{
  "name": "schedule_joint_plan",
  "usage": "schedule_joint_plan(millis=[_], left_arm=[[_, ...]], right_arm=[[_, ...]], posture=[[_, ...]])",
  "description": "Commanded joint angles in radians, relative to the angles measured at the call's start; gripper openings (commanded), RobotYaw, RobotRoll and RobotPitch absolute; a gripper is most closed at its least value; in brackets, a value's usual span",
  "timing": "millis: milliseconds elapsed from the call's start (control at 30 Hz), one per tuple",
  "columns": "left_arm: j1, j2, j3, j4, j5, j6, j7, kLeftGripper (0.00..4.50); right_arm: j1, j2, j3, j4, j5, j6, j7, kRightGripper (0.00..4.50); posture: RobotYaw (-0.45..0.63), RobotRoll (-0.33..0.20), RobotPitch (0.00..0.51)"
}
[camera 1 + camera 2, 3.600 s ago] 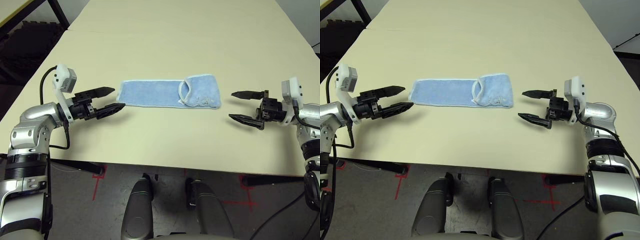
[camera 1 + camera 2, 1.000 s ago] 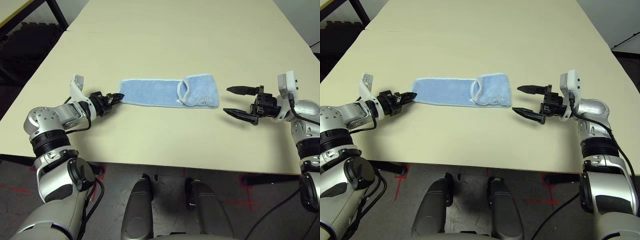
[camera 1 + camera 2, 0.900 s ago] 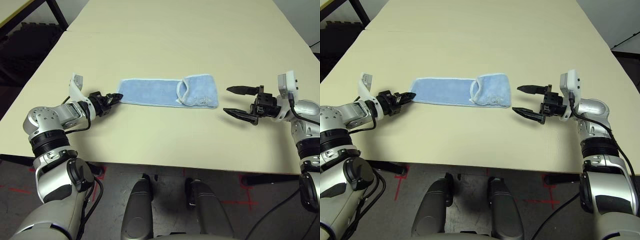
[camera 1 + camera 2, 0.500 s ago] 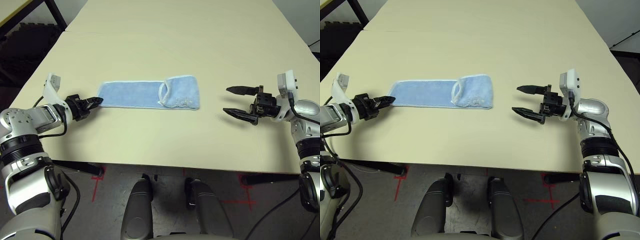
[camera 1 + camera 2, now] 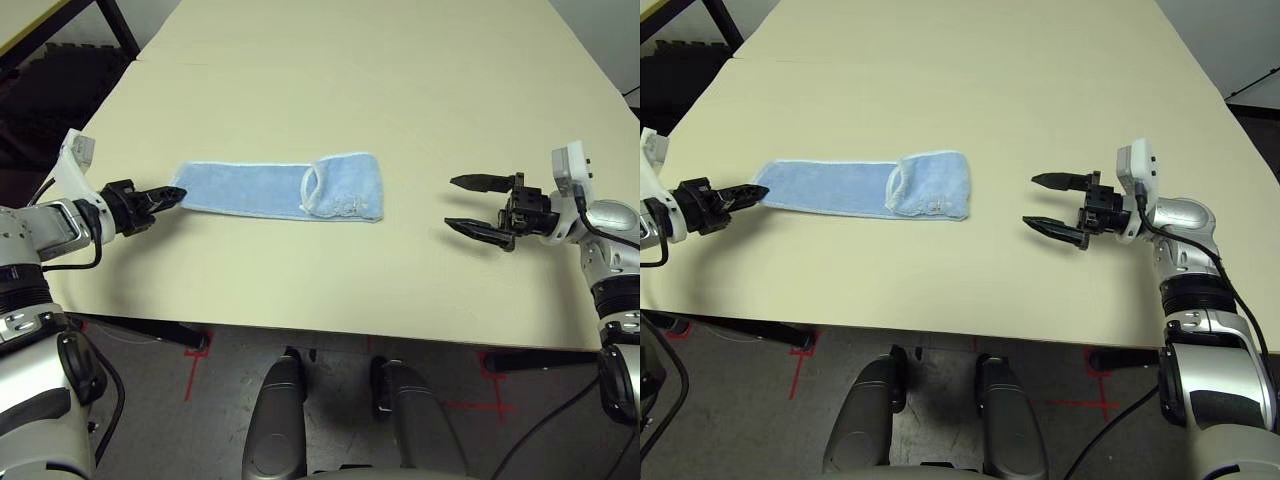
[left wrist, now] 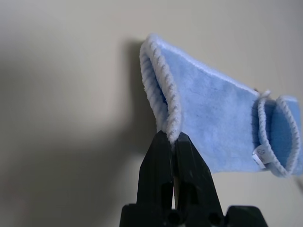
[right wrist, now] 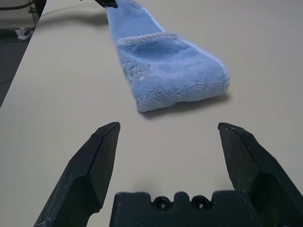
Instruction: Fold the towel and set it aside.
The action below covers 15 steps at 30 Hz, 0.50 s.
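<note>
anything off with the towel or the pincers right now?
Nothing damaged. The towel lies as a long strip, one end doubled back unevenly. The left pincer is shut on the other end; the right pincer is open, apart from it.

Silver forearms, ribbed black bands at joints. White camera block on each wrist, black cable looping from it along arm. Left gripper (image 5: pixel 168 193): 2 slim black fingers tapering to points, black mount behind. Right gripper (image 5: pixel 468 205): same 2 black fingers, angular, faceted, chamfered tips. Right wrist view: black base bar between fingers (image 7: pixel 97 165) with scalloped edge, 2 small screw holes. Left wrist view: 2 screw holes at finger roots.
</note>
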Motion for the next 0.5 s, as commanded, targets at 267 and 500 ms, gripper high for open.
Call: schedule_joint_plan(millis=[267,500], left_arm=[[-0.175,-0.032,-0.155,-0.096,-0.019,0.019,-0.139,0.02],[-0.262,-0.172,-0.202,-0.266,-0.091,0.121,-0.143,0.02]], right_arm=[[-0.008,0.010,0.017,0.002,-0.012,-0.003,0.009,4.50],[-0.013,0.012,0.016,0.010,-0.020,-0.010,0.004,4.50]], posture=[[0.09,0.000,0.208],[0.09,0.000,0.209]])
